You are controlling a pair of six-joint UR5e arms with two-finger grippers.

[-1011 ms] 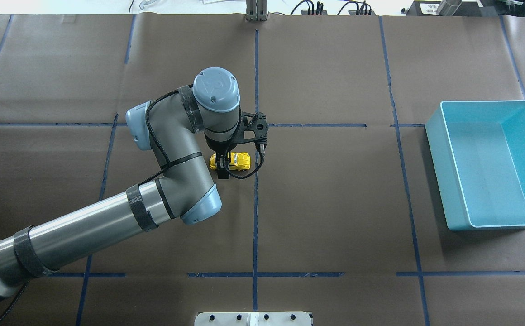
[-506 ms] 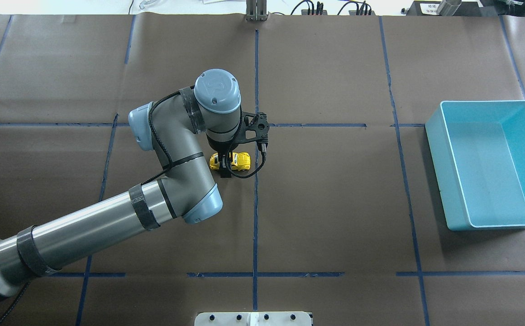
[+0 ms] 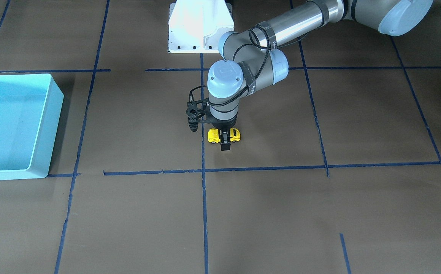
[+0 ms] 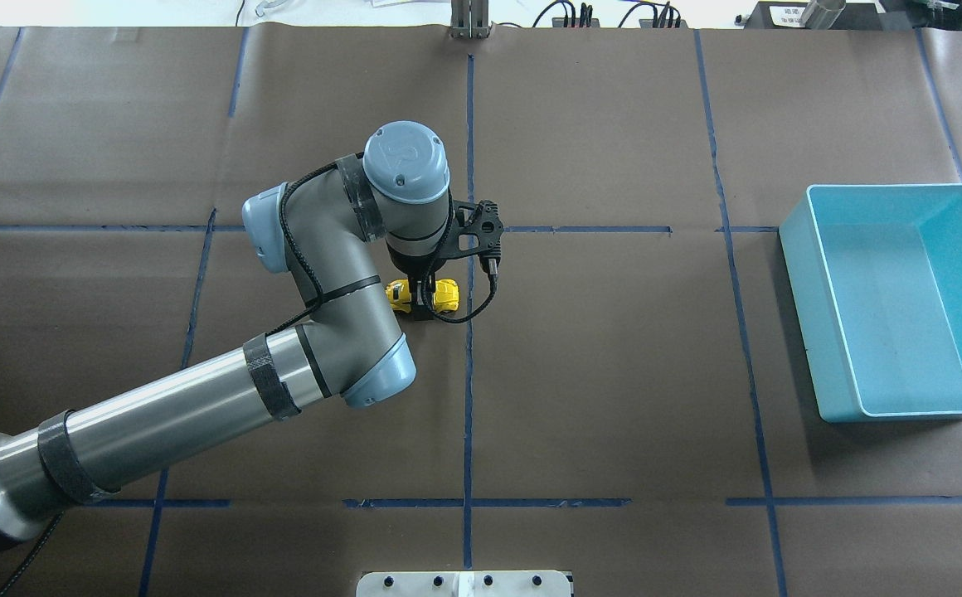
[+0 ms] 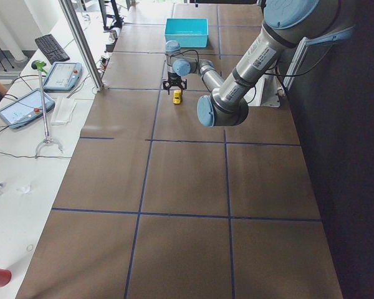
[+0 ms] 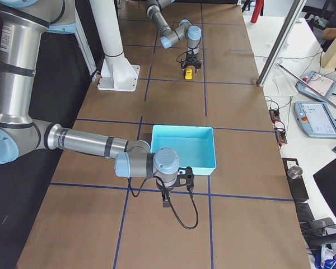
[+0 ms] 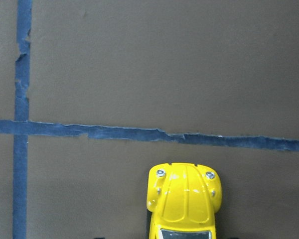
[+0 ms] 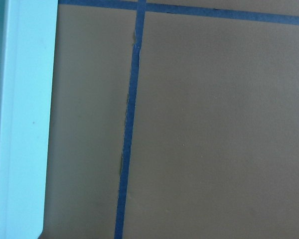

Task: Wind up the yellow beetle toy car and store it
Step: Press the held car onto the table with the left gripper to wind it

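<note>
The yellow beetle toy car (image 4: 446,294) stands on the brown paper near the table's middle, also seen in the front view (image 3: 213,136) and the left wrist view (image 7: 184,199). My left gripper (image 4: 423,298) points straight down over the car. Its black fingers (image 3: 225,146) straddle the car's middle and look open, with a small gap to the body. My right gripper (image 6: 166,200) shows only in the right side view, low over the paper just outside the light blue bin (image 4: 792,249). I cannot tell whether it is open or shut.
The light blue bin (image 3: 57,99) stands at the table's right end in the overhead view, with nothing in it. Blue tape lines cross the paper. A white mount (image 3: 199,26) sits at the robot's base edge.
My left wrist and fingers have shifted to the right along the car, from its rear to its middle. The car has stayed in place.
</note>
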